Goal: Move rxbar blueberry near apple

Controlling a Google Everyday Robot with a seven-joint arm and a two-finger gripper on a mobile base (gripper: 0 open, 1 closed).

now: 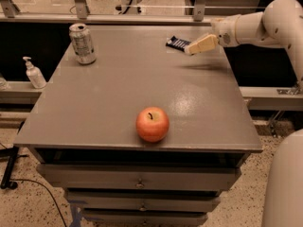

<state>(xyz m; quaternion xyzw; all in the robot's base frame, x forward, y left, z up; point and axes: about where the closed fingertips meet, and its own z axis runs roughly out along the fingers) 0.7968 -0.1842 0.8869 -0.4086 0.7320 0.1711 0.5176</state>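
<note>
The place looks like a robotics lab or test area. A plain grey drawer cabinet [142, 178] stands on a speckled floor [28, 212]. A pump bottle [34, 74] sits on a ledge at 9 o'clock, and metal rail posts [80, 1] rise at 12 o'clock. The robot's gripper [189, 49] hangs over the cabinet top at 1 o'clock.

Single view: raised off the front edge of the table [118, 79], angled down toward the far edge, moderately near, whole top in frame. Gripper [190, 49]: over the top near the far right corner.
</note>
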